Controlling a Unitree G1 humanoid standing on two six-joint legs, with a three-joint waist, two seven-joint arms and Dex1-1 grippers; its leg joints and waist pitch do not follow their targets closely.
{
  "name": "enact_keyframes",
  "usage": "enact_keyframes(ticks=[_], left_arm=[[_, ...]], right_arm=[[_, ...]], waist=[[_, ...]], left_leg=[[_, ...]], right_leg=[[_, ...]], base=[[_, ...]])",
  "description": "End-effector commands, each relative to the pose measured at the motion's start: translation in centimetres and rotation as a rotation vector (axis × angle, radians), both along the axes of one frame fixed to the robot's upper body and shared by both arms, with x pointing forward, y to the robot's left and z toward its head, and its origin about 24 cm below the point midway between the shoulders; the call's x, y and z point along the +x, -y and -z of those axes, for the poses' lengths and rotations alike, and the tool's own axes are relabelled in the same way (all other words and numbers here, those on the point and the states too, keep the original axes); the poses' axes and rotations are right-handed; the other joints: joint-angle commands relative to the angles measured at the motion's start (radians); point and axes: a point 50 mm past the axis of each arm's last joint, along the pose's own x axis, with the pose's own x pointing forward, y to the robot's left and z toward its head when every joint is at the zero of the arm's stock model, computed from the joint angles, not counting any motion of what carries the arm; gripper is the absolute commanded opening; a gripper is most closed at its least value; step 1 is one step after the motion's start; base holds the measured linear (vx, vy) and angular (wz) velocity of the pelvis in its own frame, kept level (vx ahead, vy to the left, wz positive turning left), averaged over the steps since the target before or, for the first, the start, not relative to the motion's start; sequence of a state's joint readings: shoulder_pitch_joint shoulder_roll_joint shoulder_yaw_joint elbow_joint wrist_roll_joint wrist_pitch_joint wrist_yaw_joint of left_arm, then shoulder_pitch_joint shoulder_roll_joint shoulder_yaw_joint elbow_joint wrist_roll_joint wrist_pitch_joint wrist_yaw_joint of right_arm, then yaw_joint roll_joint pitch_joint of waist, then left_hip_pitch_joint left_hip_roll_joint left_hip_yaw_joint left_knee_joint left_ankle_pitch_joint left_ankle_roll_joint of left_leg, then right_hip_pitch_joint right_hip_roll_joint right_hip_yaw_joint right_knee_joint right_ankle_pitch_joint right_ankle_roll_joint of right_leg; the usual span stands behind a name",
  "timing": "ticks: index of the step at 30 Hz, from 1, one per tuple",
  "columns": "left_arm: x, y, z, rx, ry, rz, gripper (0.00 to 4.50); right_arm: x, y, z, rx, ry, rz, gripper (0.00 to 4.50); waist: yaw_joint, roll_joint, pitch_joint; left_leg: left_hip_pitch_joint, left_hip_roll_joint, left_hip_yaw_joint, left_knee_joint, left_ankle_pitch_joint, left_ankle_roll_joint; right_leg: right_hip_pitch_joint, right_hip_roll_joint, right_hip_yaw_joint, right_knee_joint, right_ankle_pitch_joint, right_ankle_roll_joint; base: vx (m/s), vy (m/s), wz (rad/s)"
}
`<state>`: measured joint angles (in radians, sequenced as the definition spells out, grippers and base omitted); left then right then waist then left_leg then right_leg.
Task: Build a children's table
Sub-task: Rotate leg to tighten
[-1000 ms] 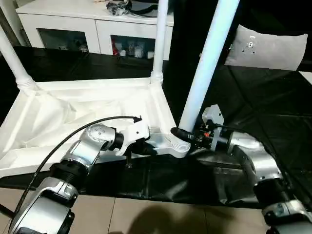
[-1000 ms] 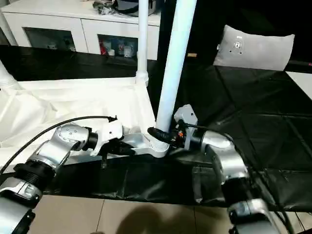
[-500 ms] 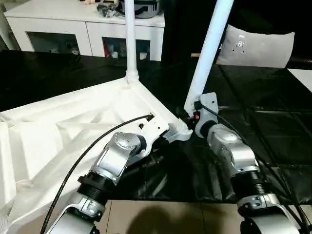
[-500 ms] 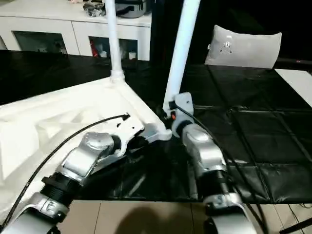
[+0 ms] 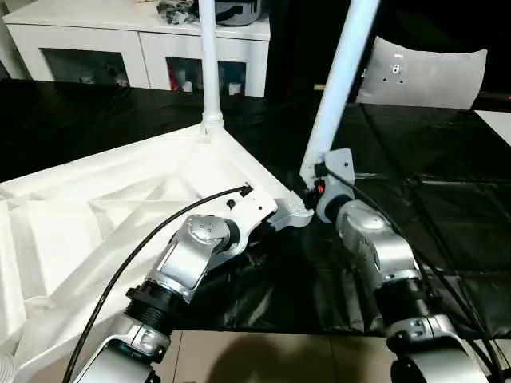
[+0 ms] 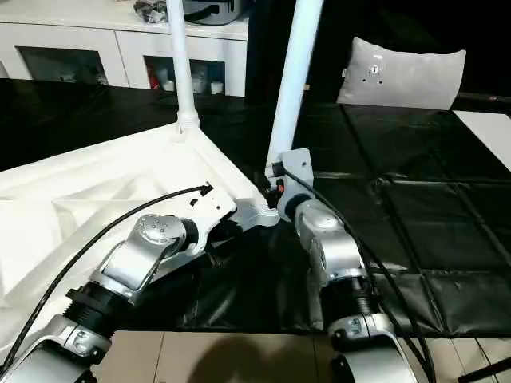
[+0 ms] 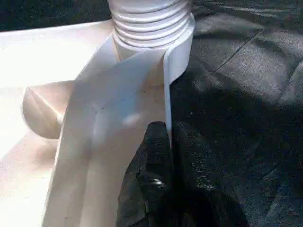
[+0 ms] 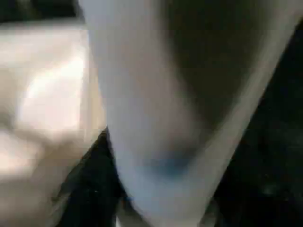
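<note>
Table top (image 5: 120,215) lies upside down on the black surface (image 5: 447,207), ribbed underside up and tilted, so your hold on it matters. Your left end effector (image 7: 163,142) is pinching the thin rim of the top just short of the near corner socket (image 7: 151,23), one black finger (image 7: 149,175) on the inside of the rim. Your right end effector (image 5: 313,190) is at the foot of the near leg (image 5: 339,80), right beside that socket; I cannot tell whether it is spread or pressed together. A second leg (image 5: 207,64) stands in the corner well beyond both end effectors. The near leg leans away from upright, so I judge it is not fully seated: push or twist it off-axis and it may jam or pop out. The left pinch on so narrow an edge could slip if the top shifts.
</note>
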<state>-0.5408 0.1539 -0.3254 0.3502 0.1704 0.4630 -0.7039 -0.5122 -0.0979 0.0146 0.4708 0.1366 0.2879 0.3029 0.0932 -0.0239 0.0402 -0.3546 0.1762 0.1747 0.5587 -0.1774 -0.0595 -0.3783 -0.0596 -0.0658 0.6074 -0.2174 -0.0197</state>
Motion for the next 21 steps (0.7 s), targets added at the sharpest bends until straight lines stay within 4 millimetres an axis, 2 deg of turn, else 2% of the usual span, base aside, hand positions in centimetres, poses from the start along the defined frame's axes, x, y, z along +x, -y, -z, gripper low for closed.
enact_keyframes(ticks=[1,3,4,11,13,16,17,18,21], left_arm=[[0.5,-0.6,-0.4,0.016,0.038,-0.002,0.0],[0.6,-1.0,-0.3,0.034,0.044,-0.002,0.0],[0.7,-1.2,-0.3,0.04,0.044,-0.002,0.0],[0.3,-2.1,-0.2,0.036,0.037,0.074,0.0],[-0.1,-2.4,0.1,0.047,0.035,0.146,0.0],[-0.6,-2.7,0.4,0.055,0.022,0.221,0.0],[-0.6,-2.7,0.4,0.055,0.022,0.221,0.0],[-1.1,-2.9,0.5,0.059,0.02,0.302,0.0],[-1.6,-3.4,0.9,0.093,0.007,0.393,0.0]], right_arm=[[-0.9,0.9,2.2,-0.006,-0.102,-0.002,2.99],[-1.2,1.2,1.8,0.017,-0.069,-0.035,3.12],[-1.4,1.3,1.7,0.029,-0.059,-0.042,3.12],[-2.6,3.0,-0.1,0.102,0.048,-0.161,3.92],[-3.1,3.8,-0.5,0.098,0.068,-0.229,4.05],[-3.5,4.7,-0.8,0.08,0.079,-0.29,4.36],[-3.5,4.7,-0.8,0.08,0.079,-0.29,4.36],[-3.7,5.4,-1.1,0.067,0.089,-0.33,4.47],[-4.0,5.9,-1.6,0.053,0.091,-0.421,4.47]], waist=[[0.008,0.002,-0.049],[0.011,0.005,-0.05],[0.011,0.005,-0.049],[0.015,0.004,-0.044],[0.016,0.005,-0.045],[0.022,0.005,-0.048],[0.025,0.004,-0.049],[0.027,0.002,-0.049],[0.033,0.005,-0.051]], left_leg=[[0.004,0.06,-0.025,-0.065,-0.211,0.0],[-0.001,0.057,-0.021,-0.057,-0.145,0.028],[-0.001,0.057,-0.02,-0.057,-0.141,0.032],[0.0,0.06,-0.022,-0.06,-0.18,0.04],[0.0,0.06,-0.021,-0.058,-0.174,0.046],[0.001,0.061,-0.02,-0.054,-0.132,0.058],[0.0,0.06,-0.018,-0.051,-0.124,0.062],[0.0,0.06,-0.019,-0.051,-0.118,0.068],[0.001,0.062,-0.018,-0.048,-0.117,0.076]], right_leg=[[0.041,-0.097,0.061,-0.079,-0.12,-0.157],[0.042,-0.094,0.06,-0.071,-0.024,-0.178],[0.041,-0.095,0.059,-0.071,-0.018,-0.182],[0.042,-0.097,0.057,-0.081,-0.129,-0.167],[0.041,-0.095,0.057,-0.08,-0.12,-0.17],[0.042,-0.094,0.057,-0.069,-0.04,-0.185],[0.043,-0.094,0.057,-0.067,-0.021,-0.193],[0.044,-0.096,0.056,-0.066,-0.014,-0.198],[0.043,-0.095,0.055,-0.063,-0.004,-0.204]], base=[[0.0,0.0,0.0],[0.0,0.0,0.0],[0.0,0.0,0.0],[0.0,0.0,0.0],[0.0,0.0,0.0],[0.0,0.0,0.0],[0.0,0.0,0.0],[0.0,0.0,0.0],[0.0,0.0,0.0]])
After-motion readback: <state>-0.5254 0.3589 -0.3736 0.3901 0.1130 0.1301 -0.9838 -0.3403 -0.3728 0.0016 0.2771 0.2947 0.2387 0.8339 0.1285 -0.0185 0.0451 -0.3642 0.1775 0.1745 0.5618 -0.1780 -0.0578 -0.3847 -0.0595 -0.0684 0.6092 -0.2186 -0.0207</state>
